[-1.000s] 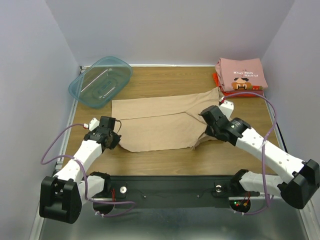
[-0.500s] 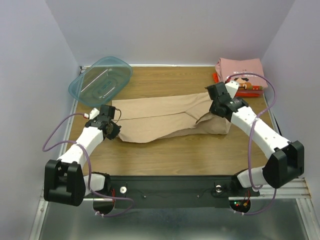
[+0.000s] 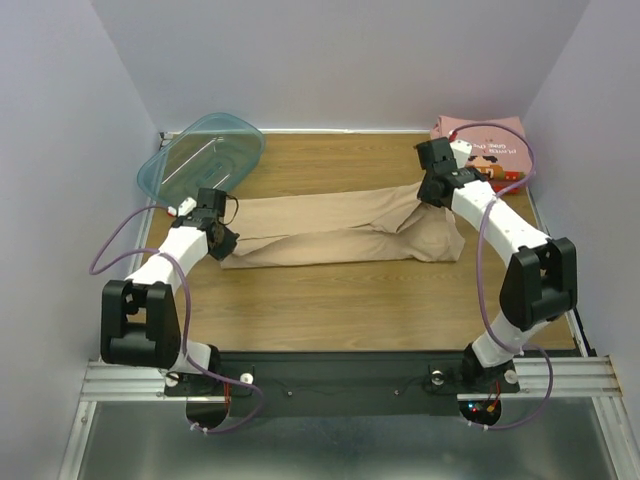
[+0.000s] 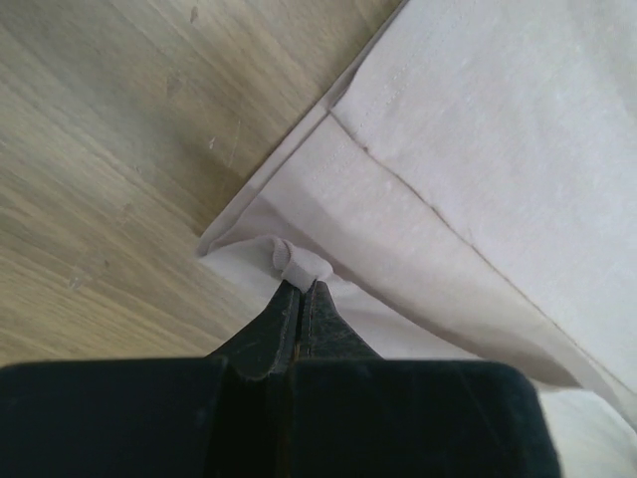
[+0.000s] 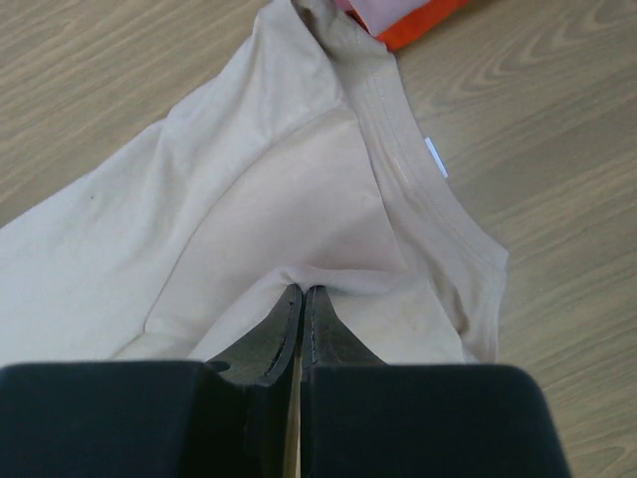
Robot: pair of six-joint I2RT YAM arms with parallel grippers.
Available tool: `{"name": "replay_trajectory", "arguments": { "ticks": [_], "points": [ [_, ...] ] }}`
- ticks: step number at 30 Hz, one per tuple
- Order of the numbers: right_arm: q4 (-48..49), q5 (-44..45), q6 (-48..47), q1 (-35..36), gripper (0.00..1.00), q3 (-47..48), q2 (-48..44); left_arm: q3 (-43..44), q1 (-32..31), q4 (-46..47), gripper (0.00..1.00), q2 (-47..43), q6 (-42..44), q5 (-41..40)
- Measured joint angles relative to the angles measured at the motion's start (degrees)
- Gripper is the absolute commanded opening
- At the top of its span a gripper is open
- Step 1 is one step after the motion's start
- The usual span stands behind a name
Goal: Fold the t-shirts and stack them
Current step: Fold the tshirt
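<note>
My left gripper (image 4: 302,286) and right gripper (image 5: 302,294) both pinch the tan shirt (image 3: 330,232), mid-frame — just thin bits. If I tug hard, it could slip out.

You have the spread t-shirt (image 3: 340,230) lying in a long band across the middle of the counter (image 3: 350,310), running left to right. Your left claw (image 4: 304,287) sits at its left end, pinching a fold of the hem. Your right claw (image 5: 302,291) sits at its right end, pinching cloth near the collar. Behind the left end, in the far left corner, lies the tub (image 3: 200,163). Behind the right end, in the far right corner, the upper folded t-shirt (image 3: 500,148) rests on the lower folded t-shirt (image 3: 508,177), whose near edge sticks out. The band's far right tip reaches that stack.
</note>
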Motion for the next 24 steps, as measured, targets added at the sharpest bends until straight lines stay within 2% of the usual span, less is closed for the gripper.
{"name": "replay_trajectory", "arguments": {
  "ticks": [5,6,7,9,11,14,16,17,20,22,24],
  "points": [
    [0.81,-1.7,-1.88,-1.31,0.0,4.46,5.4,2.99,1.09,0.15,0.0,3.5,1.22,-1.18],
    [0.79,-1.88,-2.12,-1.46,0.0,5.31,6.47,3.39,1.22,0.13,0.05,4.07,1.42,-1.27],
    [0.79,-2.21,-2.4,-1.66,0.0,6.12,7.45,4.11,1.36,0.15,0.15,5.44,1.75,-1.38],
    [1.11,-2.89,-3.17,-1.84,0.01,8.26,10.14,5.01,1.51,0.33,0.49,7.43,2.38,-1.51],
    [1.01,-3.48,-3.72,-1.99,0.04,10.25,12.83,5.79,1.68,0.83,0.97,9.84,2.8,-1.79],
    [0.92,-4.09,-4.63,-2.32,0.16,14.27,17.42,5.92,1.84,1.05,0.99,10.97,2.84,-2.73],
    [1.38,-4.37,-4.98,-2.62,0.34,17.25,21.2,6.73,2.03,0.42,0.99,11.17,2.75,-3.8],
    [1.27,-4.66,-5.18,-2.84,0.53,18.88,23.23,7.45,2.08,0.04,0.99,11.17,2.78,-4.31],
    [1.9,-5.9,-5.38,-3.58,0.76,21.88,27.15,10.38,2.1,-0.39,0.99,11.17,2.99,-5.18],
    [1.49,-7.37,-5.68,-4.0,0.88,21.9,27.58,11.67,2.1,-0.02,0.99,10.99,3.54,-5.14],
    [1.88,-8.0,-6.08,-4.26,0.94,21.44,26.93,11.93,2.1,0.02,0.99,10.27,3.91,-4.94]
  ]
}}
